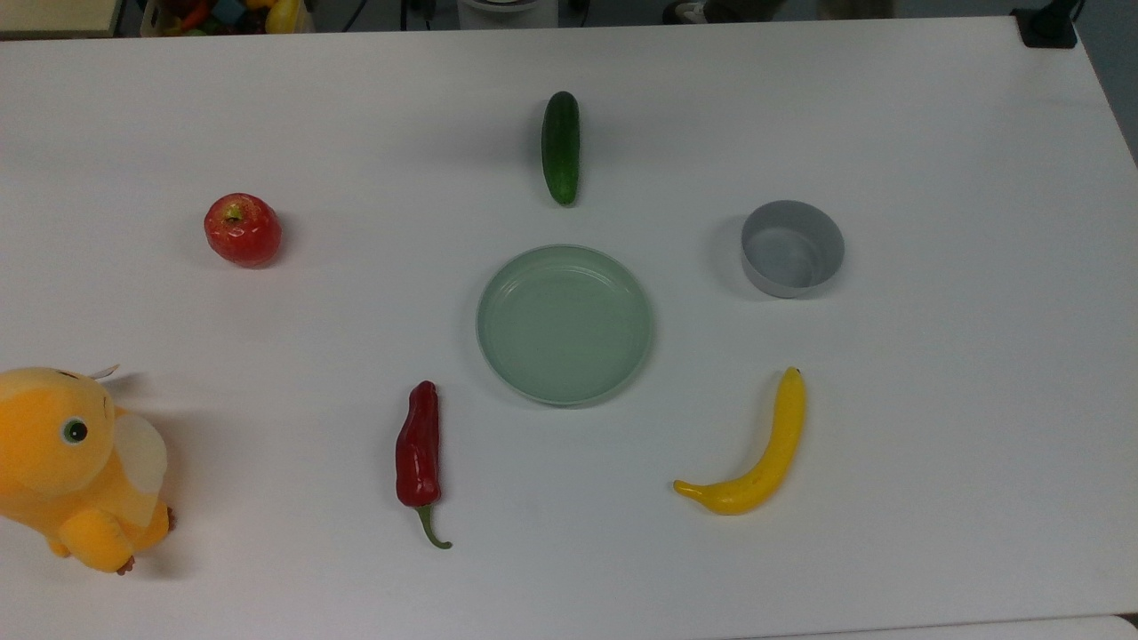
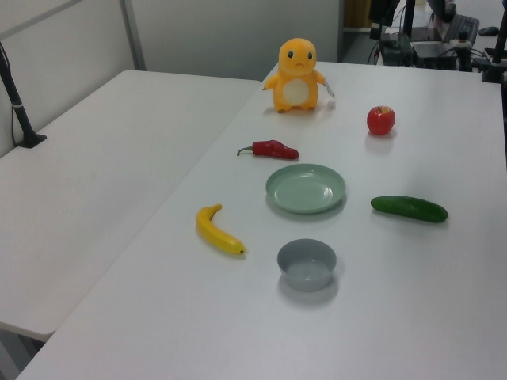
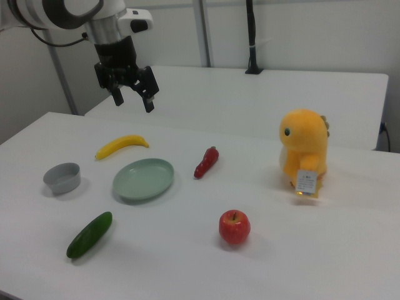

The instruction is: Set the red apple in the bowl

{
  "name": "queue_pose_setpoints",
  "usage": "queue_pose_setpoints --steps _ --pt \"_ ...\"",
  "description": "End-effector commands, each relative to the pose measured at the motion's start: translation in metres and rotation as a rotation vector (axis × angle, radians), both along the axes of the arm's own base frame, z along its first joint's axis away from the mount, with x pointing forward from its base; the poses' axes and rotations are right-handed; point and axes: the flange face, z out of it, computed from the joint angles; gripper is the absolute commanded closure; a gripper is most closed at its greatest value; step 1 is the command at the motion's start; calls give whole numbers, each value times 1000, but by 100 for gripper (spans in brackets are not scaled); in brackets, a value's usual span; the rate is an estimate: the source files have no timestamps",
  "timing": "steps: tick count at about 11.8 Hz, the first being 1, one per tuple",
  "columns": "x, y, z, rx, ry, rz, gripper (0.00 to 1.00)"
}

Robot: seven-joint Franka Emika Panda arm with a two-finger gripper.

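The red apple (image 1: 243,230) sits on the white table at the top view's left, stem dimple up; it also shows as the red apple (image 2: 381,120) and the red apple (image 3: 234,227). The grey bowl (image 1: 792,248) stands empty at the top view's right, seen too as the bowl (image 2: 306,264) and the bowl (image 3: 62,177). In the right view my gripper (image 3: 132,100) hangs open high above the table, over the banana, far from apple and bowl, with nothing between its fingers.
Between apple and bowl lie a pale green plate (image 1: 564,324), a cucumber (image 1: 561,148), a dark red chili pepper (image 1: 419,453) and a banana (image 1: 756,453). An orange plush toy (image 1: 76,467) stands at the top view's lower left. A second white table (image 2: 103,158) adjoins.
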Motion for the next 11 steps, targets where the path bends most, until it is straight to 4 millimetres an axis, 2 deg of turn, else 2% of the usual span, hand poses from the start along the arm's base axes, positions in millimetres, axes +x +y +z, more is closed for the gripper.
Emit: queue_pose_setpoints --steps 1,5,7,8,11 --pt "0 32 -11 34 49 49 0" --pt "-9 24 -22 30 90 60 0" --pt "-16 23 -38 26 123 102 0" --pt "-24 15 -34 23 111 121 0" --pt "-40 -4 -46 16 15 66 0"
